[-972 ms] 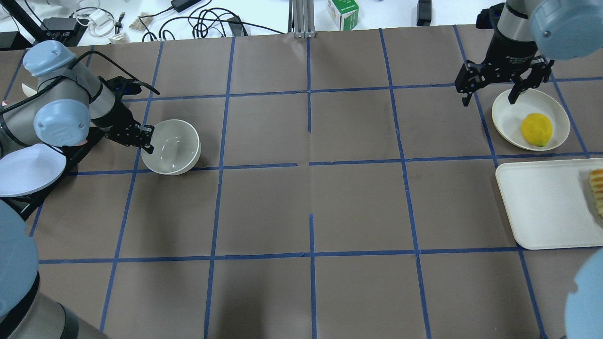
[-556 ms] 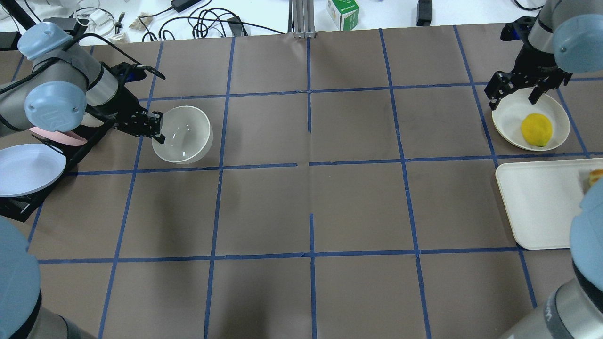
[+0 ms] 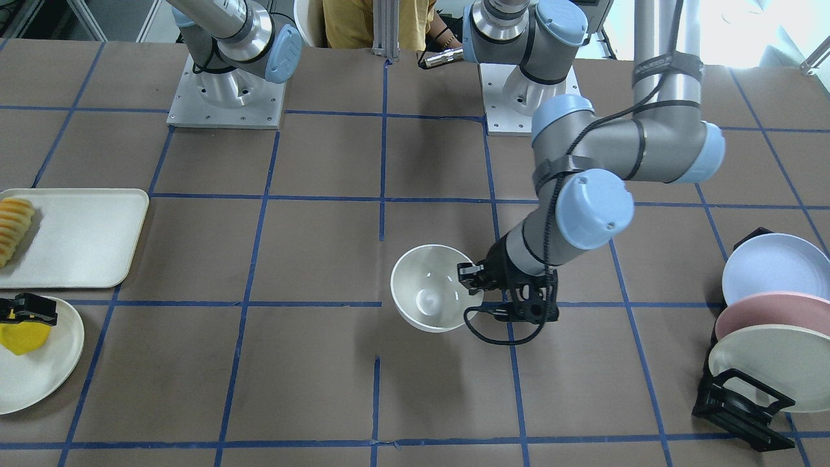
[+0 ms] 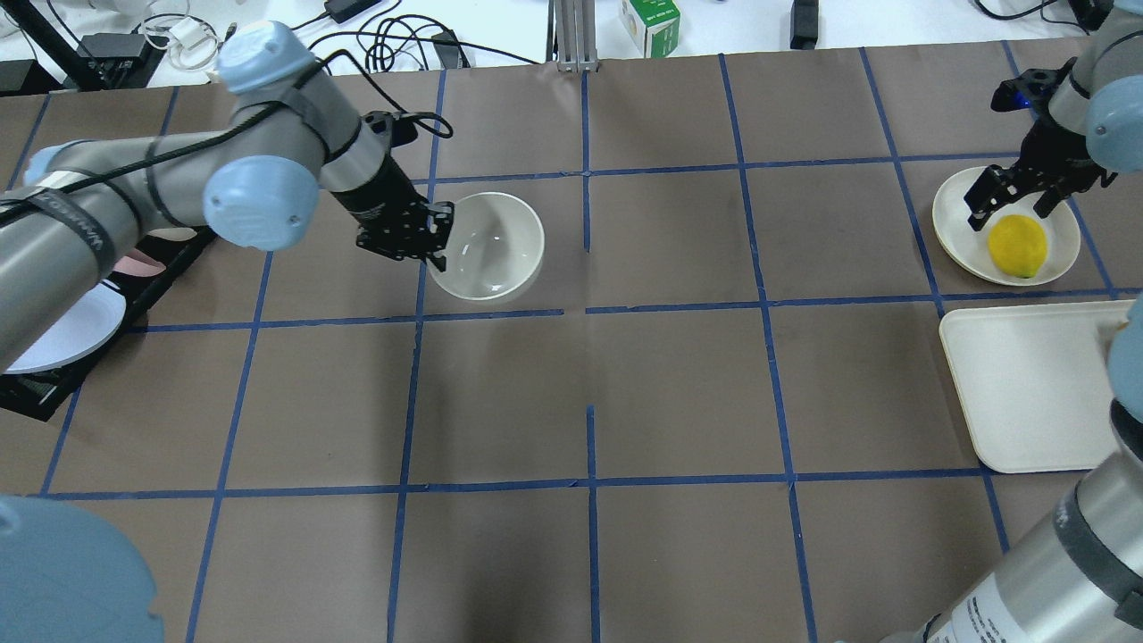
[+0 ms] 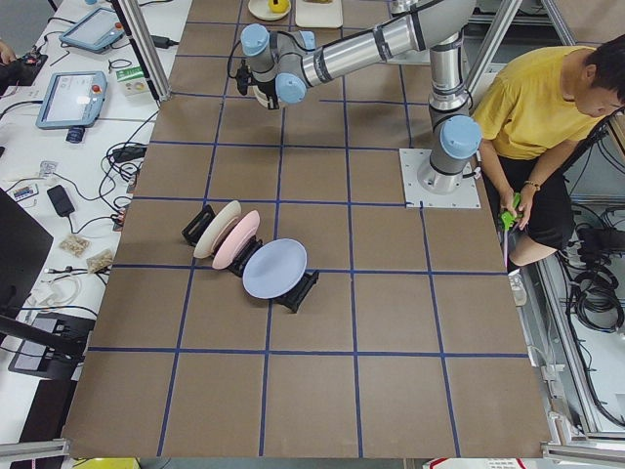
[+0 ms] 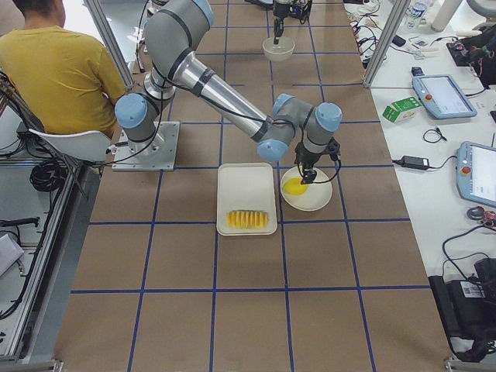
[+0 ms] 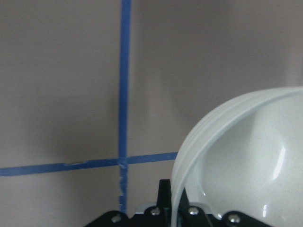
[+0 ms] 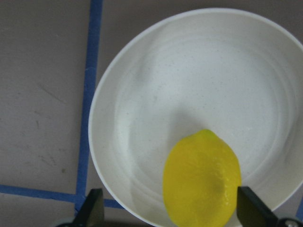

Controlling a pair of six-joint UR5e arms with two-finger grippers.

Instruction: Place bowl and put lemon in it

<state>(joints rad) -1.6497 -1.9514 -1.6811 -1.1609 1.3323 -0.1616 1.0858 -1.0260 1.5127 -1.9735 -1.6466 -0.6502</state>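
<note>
The off-white bowl (image 4: 491, 243) hangs from my left gripper (image 4: 438, 241), which is shut on its rim, just left of the table's centre line. It also shows in the front view (image 3: 428, 288) and in the left wrist view (image 7: 246, 161), tilted slightly and low over the table. The yellow lemon (image 4: 1018, 246) lies on a flat cream plate (image 4: 960, 228) at the far right. My right gripper (image 4: 1011, 204) is open just above the lemon (image 8: 202, 179), one fingertip (image 8: 92, 210) on each side of it.
A cream tray (image 4: 1027, 384) with a striped bread roll sits beside the lemon's plate. A black rack with upright blue, pink and cream plates (image 3: 765, 324) stands at the left end. A person sits behind the robot (image 5: 537, 107).
My left arm has carried the bowl rightward from beside the plate rack towards the table's middle. My right gripper has moved down and right over the plate, closer to the lemon.
</note>
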